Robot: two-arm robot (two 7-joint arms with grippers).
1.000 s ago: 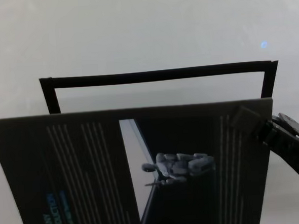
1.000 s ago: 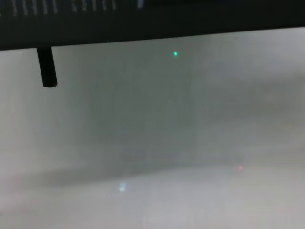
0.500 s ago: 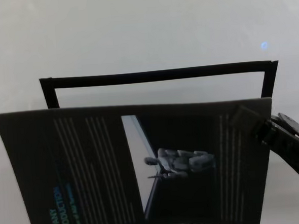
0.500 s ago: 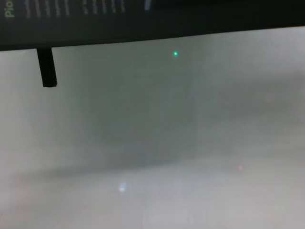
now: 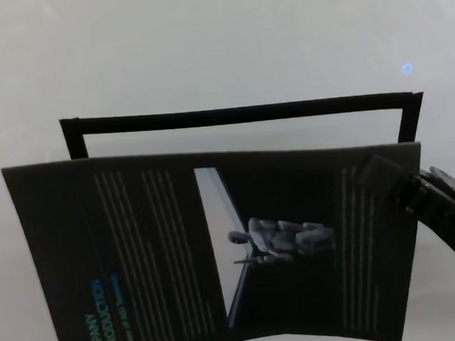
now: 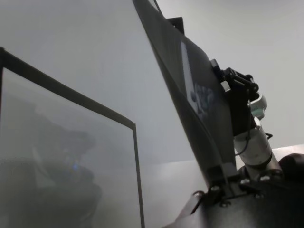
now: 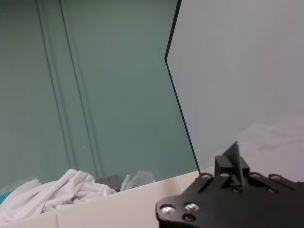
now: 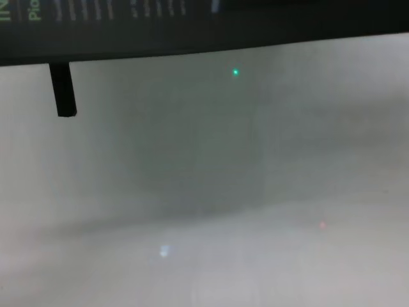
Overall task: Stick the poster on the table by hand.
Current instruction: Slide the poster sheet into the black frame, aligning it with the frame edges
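Reading "COMPANY INTRODUCTION", poster (image 5: 217,248) pinched by left gripper.

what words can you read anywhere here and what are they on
"COMPANY INTRODUCTION": teal heading on the poster, running sideways near its lower left.
A smaller line beside the heading: too blurred to read.
White text columns on the poster: too small to read.
Chest view shows cut-off letters only.
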